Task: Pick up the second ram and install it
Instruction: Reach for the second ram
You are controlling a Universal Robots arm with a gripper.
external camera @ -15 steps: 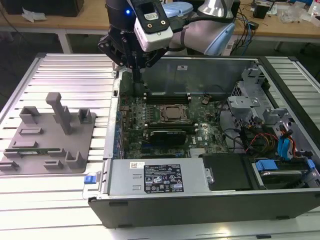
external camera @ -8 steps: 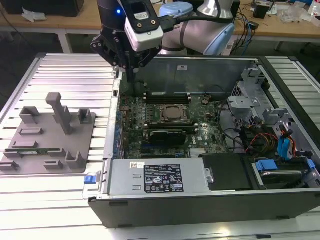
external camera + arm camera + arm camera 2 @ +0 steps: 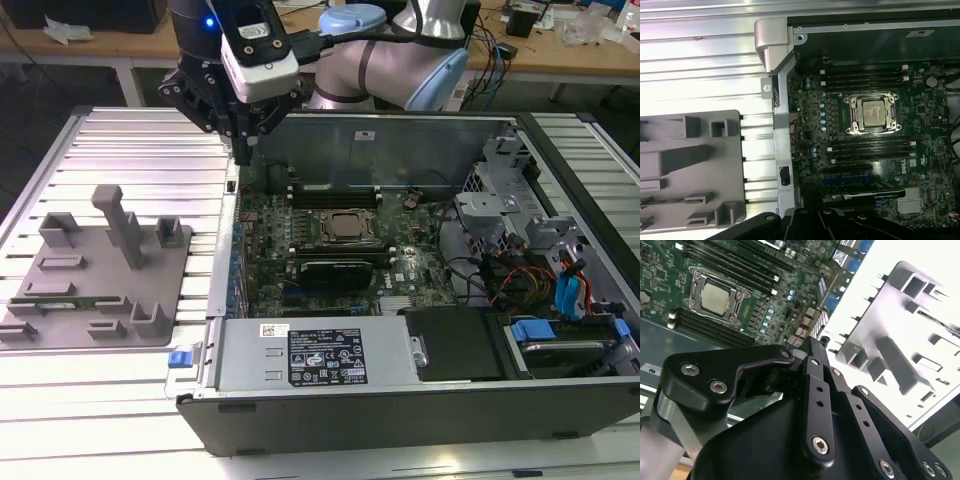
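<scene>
Green and thin, one second ram [image 3: 72, 301] flat along the near part of one grey fixture [image 3: 172, 285], well left of the open computer case [image 3: 400, 135]. One gripper [image 3: 243, 150] over the case's far-left corner, closed tight on nothing, well apart from that strip. Inside the case: one CPU socket [image 3: 348, 228], dark memory slots [image 3: 335, 195] on its far and near sides, one black card [image 3: 345, 268] just nearer. One white label [image 3: 325, 358] on the near metal box [image 3: 250, 365], print too small to read.
</scene>
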